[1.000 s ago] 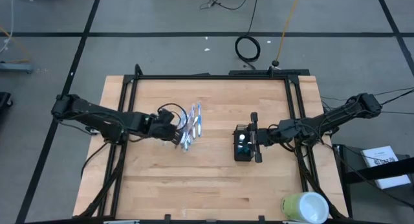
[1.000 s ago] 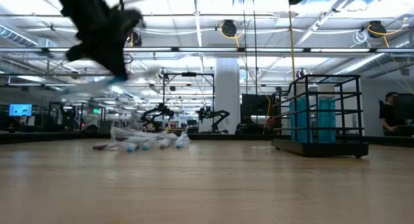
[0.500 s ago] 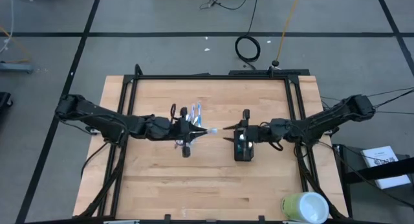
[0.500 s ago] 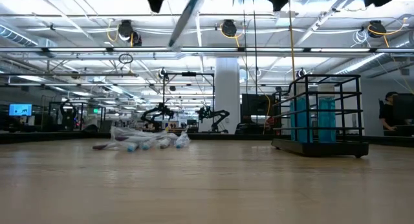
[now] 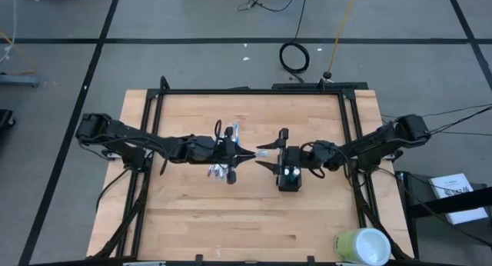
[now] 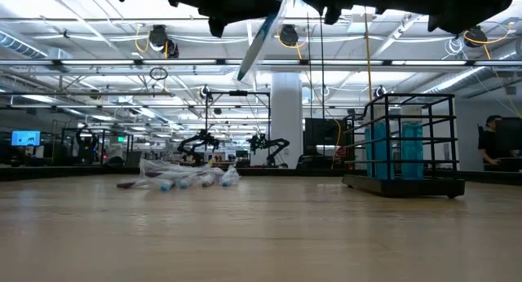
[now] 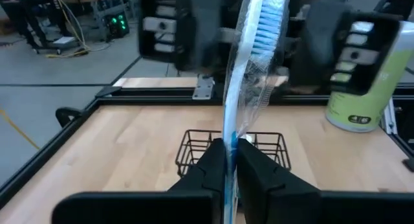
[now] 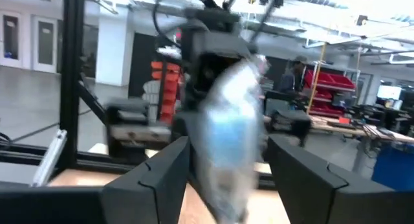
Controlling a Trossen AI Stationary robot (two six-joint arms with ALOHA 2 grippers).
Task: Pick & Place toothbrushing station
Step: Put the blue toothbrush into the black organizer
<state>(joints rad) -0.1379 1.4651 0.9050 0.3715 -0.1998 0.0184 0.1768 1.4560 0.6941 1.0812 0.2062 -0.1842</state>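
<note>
My left gripper (image 5: 243,154) is shut on a blue-and-white toothbrush (image 7: 249,68) in a clear wrapper, high above the table's middle. The brush head (image 5: 261,152) points toward my right gripper (image 5: 270,149). That gripper is open and faces it, with one finger on each side of the head (image 8: 226,136); I cannot tell whether they touch. The black wire-mesh holder (image 5: 290,177) stands on the table under the right gripper, with blue tubes inside (image 6: 404,147). Several more wrapped toothbrushes (image 6: 179,178) lie in a pile on the table below the left gripper (image 5: 221,172). My left gripper pinches the wrapped toothbrush's handle (image 7: 226,153) between its two fingers, which lie across it. The fingers come level from the table's left. The brush is lifted clear of the table and sticks out past the fingertips, bristle end (image 7: 265,26) farthest out.
A yellow-green and white cylinder (image 5: 361,245) stands at the table's near right corner and also shows in the left wrist view (image 7: 362,88). Black frame rails (image 5: 254,91) run along the table's edges. Bare wood lies toward the near edge.
My left gripper has risen from the toothbrush pile and gone toward the table's right with one toothbrush, now lifted clear with its head toward the right gripper. My right gripper has gone toward the table's left, meeting the brush head.
</note>
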